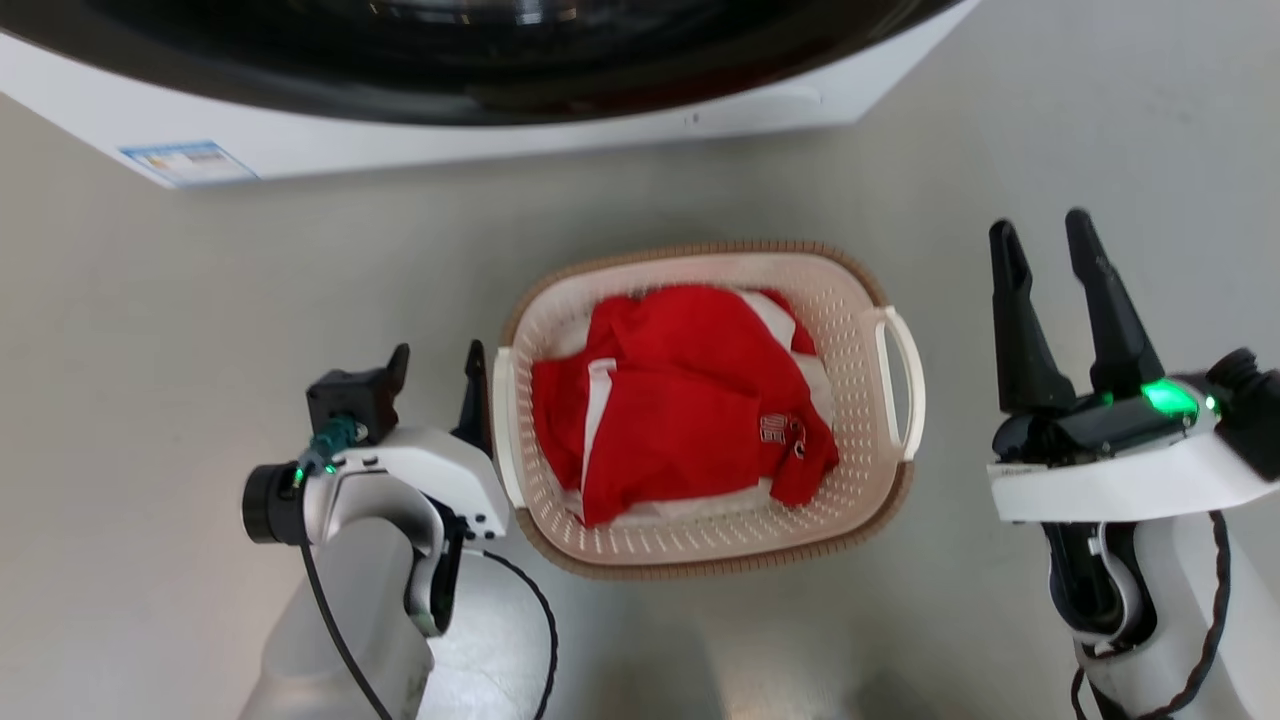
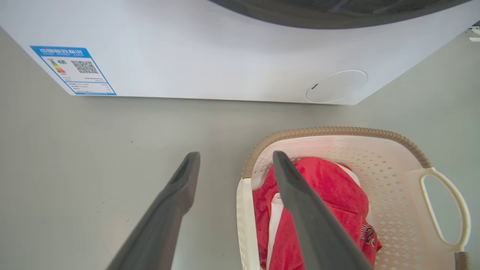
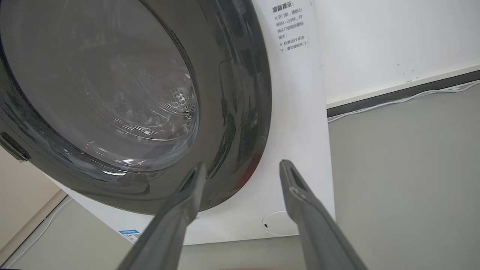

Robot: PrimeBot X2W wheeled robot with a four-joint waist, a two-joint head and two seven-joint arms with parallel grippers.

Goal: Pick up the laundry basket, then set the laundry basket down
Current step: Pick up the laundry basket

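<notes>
The laundry basket (image 1: 846, 322) stands on the floor in front of me, cream-white with a brown rim, and it holds a red garment (image 1: 690, 400). My left gripper (image 1: 436, 366) is open at the basket's left side, next to its left handle (image 1: 503, 420). In the left wrist view the left gripper (image 2: 234, 159) straddles the basket's (image 2: 337, 131) left edge, one finger outside and one over the red garment (image 2: 330, 187). My right gripper (image 1: 1045, 240) is open, off to the right of the right handle (image 1: 903, 380). In the right wrist view the right gripper (image 3: 242, 168) points at the washing machine.
A white washing machine (image 1: 500, 140) with a dark round door (image 3: 112, 93) stands just beyond the basket. Its front panel (image 2: 225, 56) carries a blue label (image 2: 73, 69). Grey floor (image 1: 150, 350) lies on both sides, and a wall with cables (image 3: 405, 97) runs at the far right.
</notes>
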